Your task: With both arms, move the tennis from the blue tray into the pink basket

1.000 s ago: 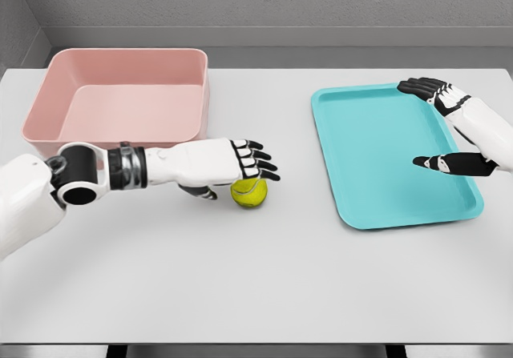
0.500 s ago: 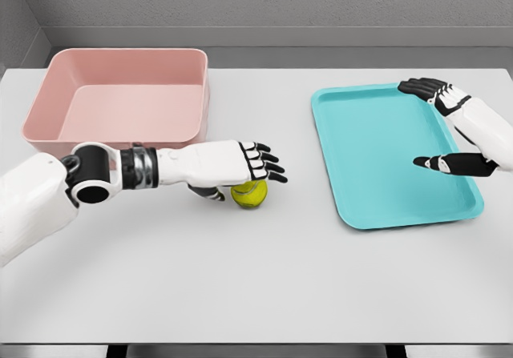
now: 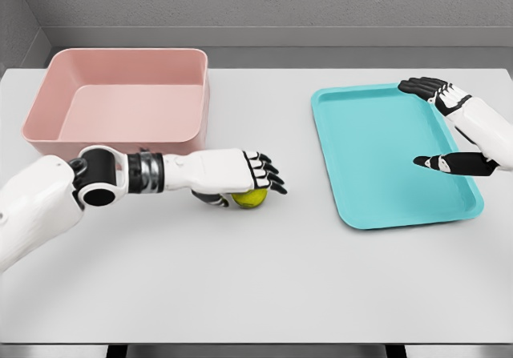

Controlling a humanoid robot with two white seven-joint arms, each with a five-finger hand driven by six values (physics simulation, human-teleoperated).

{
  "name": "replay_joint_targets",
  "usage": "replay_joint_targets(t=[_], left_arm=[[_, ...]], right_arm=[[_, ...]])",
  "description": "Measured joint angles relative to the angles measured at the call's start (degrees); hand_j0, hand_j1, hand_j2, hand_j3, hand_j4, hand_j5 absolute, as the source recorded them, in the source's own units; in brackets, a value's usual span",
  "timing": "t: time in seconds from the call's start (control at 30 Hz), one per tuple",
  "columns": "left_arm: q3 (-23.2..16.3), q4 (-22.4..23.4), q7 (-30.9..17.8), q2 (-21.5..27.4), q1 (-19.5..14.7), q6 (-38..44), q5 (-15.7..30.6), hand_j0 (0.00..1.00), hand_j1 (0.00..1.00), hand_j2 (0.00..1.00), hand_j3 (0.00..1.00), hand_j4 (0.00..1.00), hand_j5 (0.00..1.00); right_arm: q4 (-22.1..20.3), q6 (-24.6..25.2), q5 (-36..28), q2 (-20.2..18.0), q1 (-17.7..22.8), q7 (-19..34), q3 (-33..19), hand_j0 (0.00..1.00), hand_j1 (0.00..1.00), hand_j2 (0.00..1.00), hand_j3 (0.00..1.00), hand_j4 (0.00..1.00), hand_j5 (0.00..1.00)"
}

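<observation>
From the head camera, the left hand (image 3: 240, 175) lies low over the white table (image 3: 256, 278), palm down, its arm reaching in from the lower left. Under it sits the yellow-green tennis ball (image 3: 252, 199), resting on the table between the pink basket (image 3: 120, 102) and the blue tray (image 3: 393, 154), nearer the basket. The hand's dark fingertips (image 3: 272, 178) curl down over the top and far side of the ball, and the thumb tucks in at the ball's near left, so the hand is closing around it; whether the grip is firm I cannot tell, since the ball seems to rest on the table. The basket stands at the back left with nothing in it that I can see. Over at the right, the right hand (image 3: 453, 130) hovers above the tray's right edge, fingers spread apart and holding nothing, thumb pointing left across the tray. The tray itself lies flat on the table, slightly turned.
</observation>
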Motion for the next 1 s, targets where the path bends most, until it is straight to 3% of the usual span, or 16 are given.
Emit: replay_joint_targets(t=[0.13,0.2,0.4,1.0], left_arm=[[-0.2,0.5,-0.2,0.0,-0.3,0.0,0.1,0.73,0.73,0.73,0.73,0.73,0.73],[-0.2,0.9,-0.7,0.0,-0.4,0.0,0.2,0.61,0.61,0.61,0.61,0.61,0.61],[-0.2,2.2,-2.2,0.0,-1.0,0.1,0.6,0.52,0.52,0.52,0.52,0.52,0.52],[-0.1,2.2,-3.6,-0.7,-2.7,0.0,2.1,0.54,0.54,0.54,0.54,0.54,0.54]], right_arm=[[0.0,0.0,0.0,0.0,0.0,0.0,0.0,1.0,1.0,1.0,1.0,1.0,1.0],[0.0,0.0,0.0,0.0,0.0,0.0,0.0,1.0,1.0,1.0,1.0,1.0,1.0],[0.0,0.0,0.0,0.0,0.0,0.0,0.0,1.0,1.0,1.0,1.0,1.0,1.0],[0.0,0.0,0.0,0.0,0.0,0.0,0.1,1.0,1.0,1.0,1.0,1.0,1.0]])
